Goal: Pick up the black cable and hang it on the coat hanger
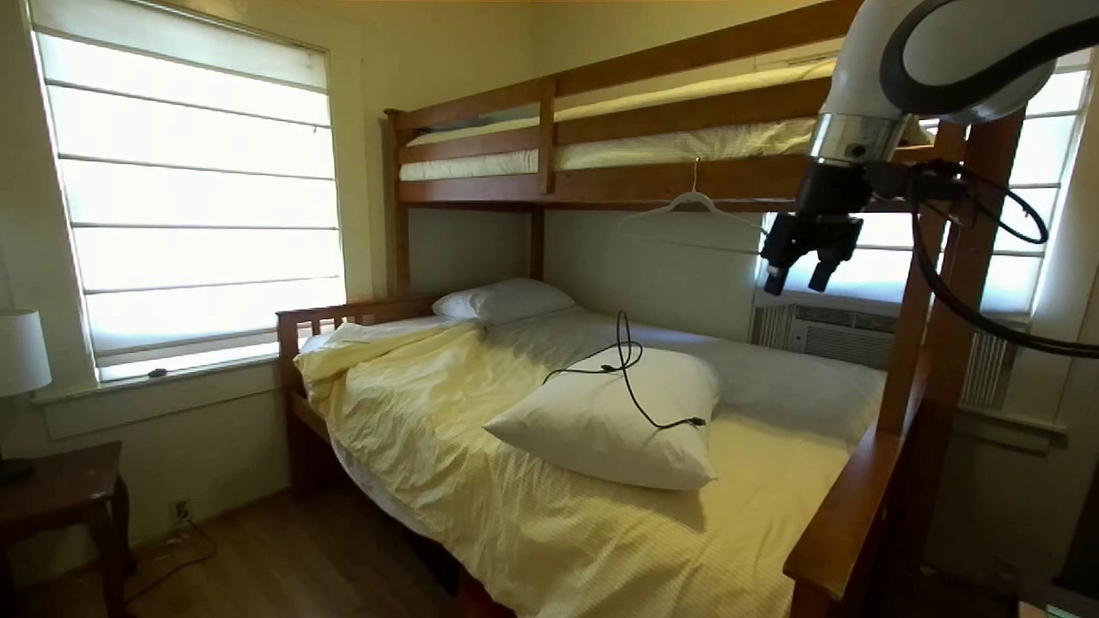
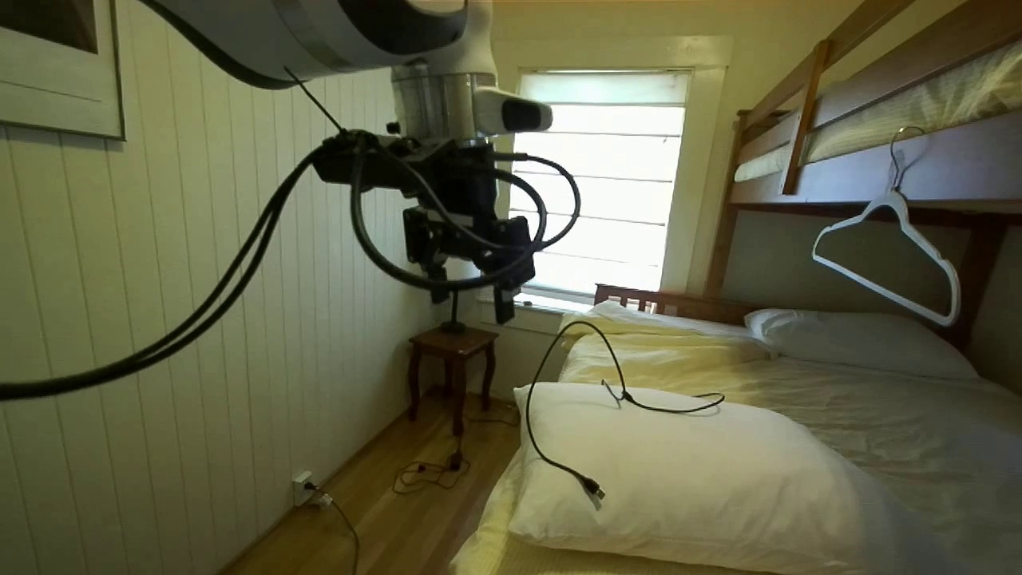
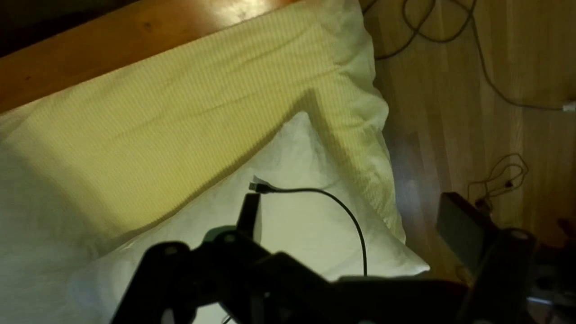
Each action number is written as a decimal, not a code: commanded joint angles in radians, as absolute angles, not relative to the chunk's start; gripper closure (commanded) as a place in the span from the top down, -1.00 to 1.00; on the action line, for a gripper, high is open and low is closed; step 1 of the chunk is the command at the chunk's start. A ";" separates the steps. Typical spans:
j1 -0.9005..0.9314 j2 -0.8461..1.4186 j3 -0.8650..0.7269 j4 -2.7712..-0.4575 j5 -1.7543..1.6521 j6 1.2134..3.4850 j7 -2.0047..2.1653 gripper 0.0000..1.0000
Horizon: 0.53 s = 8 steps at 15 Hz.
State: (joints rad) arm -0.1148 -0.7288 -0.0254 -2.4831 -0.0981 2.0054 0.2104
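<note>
- Cable [image 2: 627, 397]: black.
- Coat hanger [image 2: 889, 200]: white.
- Gripper [image 1: 798, 279]: black.
- Robot arm [image 1: 970, 43]: pale grey, with black trim and a silver band.
- Pillow [image 2: 687, 471]: plain white.
- Bedcover [image 3: 202, 121]: yellow, with fine paler stripes.
- Bed frame [image 1: 618, 185]: reddish brown.
- Blind [image 1: 197, 202]: white, crossed by thin dark horizontal lines.
- Panelled wall [image 2: 239, 359]: cream, ruled with vertical lines.
- Floor [image 2: 415, 519]: golden brown, with straight plank lines.
- Side table [image 1: 64, 478]: dark reddish brown.

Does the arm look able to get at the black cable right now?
Probably yes: the open gripper hangs higher, and the black cable lies uncovered on the nearer pillow, partly looping up.
</note>
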 commanded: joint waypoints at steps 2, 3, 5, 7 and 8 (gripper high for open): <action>-0.143 -0.498 0.058 -2.232 -0.079 2.082 0.380 1.00; -0.148 -0.450 0.065 -2.176 -0.106 2.087 0.411 1.00; -0.168 -0.364 0.071 -2.059 -0.136 2.066 0.427 1.00; -0.184 -0.268 0.054 -1.944 -0.166 2.030 0.432 1.00; -0.194 -0.212 0.038 -1.888 -0.175 2.003 0.439 1.00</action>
